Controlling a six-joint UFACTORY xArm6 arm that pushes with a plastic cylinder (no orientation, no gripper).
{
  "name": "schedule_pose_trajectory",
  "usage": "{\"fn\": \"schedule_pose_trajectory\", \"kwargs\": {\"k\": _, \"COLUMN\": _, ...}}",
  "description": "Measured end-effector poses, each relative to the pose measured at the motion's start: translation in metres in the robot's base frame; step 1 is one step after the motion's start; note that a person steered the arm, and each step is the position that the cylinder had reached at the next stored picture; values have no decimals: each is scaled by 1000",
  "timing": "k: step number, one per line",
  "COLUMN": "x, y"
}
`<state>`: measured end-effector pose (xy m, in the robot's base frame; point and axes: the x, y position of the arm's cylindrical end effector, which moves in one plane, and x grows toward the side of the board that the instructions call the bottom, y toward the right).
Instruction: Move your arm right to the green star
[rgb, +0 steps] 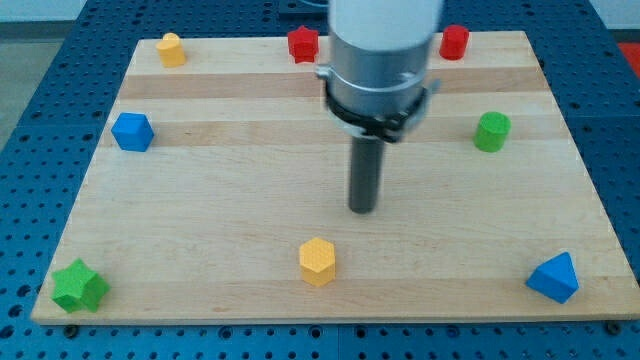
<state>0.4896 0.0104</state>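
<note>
The green star (79, 286) lies at the board's bottom left corner. My tip (362, 209) rests on the wooden board near its middle, far to the right of the star and a little above its level. The yellow hexagon (317, 261) lies just below and left of my tip, between it and the star. The rod hangs from the grey arm housing (380, 60) at the view's top centre.
A blue block (132, 132) sits at the left, a yellow block (171, 49) at the top left, a red star (303, 43) and a red cylinder (455, 41) at the top, a green cylinder (491, 131) at the right, and a blue triangle (554, 277) at the bottom right.
</note>
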Motion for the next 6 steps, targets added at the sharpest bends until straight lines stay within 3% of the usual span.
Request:
{"fn": "schedule_pose_trajectory", "kwargs": {"k": 1, "x": 1, "y": -95}}
{"fn": "schedule_pose_trajectory", "kwargs": {"k": 2, "x": 60, "y": -138}}
{"fn": "schedule_pose_trajectory", "kwargs": {"k": 4, "x": 129, "y": -179}}
{"fn": "schedule_pose_trajectory", "kwargs": {"k": 6, "x": 128, "y": -208}}
